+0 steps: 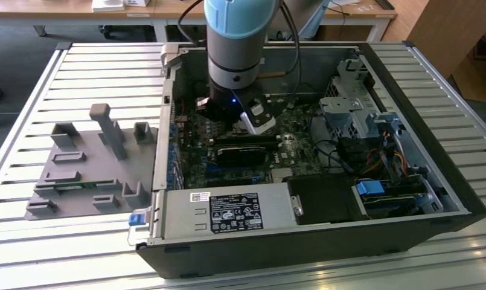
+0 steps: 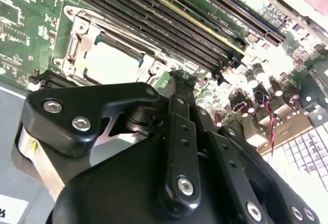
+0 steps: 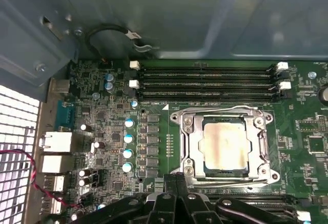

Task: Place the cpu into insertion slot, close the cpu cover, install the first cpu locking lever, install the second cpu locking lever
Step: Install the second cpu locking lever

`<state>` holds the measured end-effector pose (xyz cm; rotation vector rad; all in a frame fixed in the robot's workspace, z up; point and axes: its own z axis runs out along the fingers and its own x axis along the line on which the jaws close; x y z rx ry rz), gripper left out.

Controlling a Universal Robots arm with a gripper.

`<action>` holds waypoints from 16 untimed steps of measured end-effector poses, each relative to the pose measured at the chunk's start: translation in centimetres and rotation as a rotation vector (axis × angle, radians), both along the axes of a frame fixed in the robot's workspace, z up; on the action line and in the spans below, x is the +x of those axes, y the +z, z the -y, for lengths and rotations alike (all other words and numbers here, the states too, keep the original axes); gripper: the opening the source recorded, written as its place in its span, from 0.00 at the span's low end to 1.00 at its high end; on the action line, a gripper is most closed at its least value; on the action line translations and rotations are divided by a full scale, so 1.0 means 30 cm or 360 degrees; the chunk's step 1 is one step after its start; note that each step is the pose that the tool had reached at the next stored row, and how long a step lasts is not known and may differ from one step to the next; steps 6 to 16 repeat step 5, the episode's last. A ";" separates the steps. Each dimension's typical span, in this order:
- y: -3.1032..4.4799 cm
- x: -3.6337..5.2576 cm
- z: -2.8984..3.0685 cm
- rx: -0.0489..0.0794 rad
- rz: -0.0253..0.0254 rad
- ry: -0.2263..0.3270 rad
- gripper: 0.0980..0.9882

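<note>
A grey fixture tray [image 1: 86, 166] lies on the slatted table [image 1: 33, 241] beside the open computer case [image 1: 436, 151].

"Can you read anything on that machine?"

"There's a black rectangular label [image 1: 235, 212] with white print and small symbols on the grey metal power-supply box [image 1: 186, 220], in the exterior view. The lettering is too small to tell."

"And the little white sticker [image 1: 200, 196] just beside it?"

"Dark print on it, a code perhaps. I cannot tell."

"On the board itself?"

"Fine white markings on the green circuit board [image 3: 302, 126] around the square silver-beige cpu [image 3: 225, 147], in the first wrist view. None I can read."

"Anything else?"

"A white label's corner [image 2: 10, 206] with a black stroke on the grey panel, in the second wrist view. It's cut off."
</note>
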<state>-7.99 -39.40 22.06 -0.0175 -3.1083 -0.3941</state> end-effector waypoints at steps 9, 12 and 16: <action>0.011 0.000 0.000 0.0000 0.00002 0.0000 0.01; 0.011 0.000 0.000 0.0000 0.00002 0.0000 0.01; 0.011 0.000 0.000 0.0000 0.00002 0.0000 0.01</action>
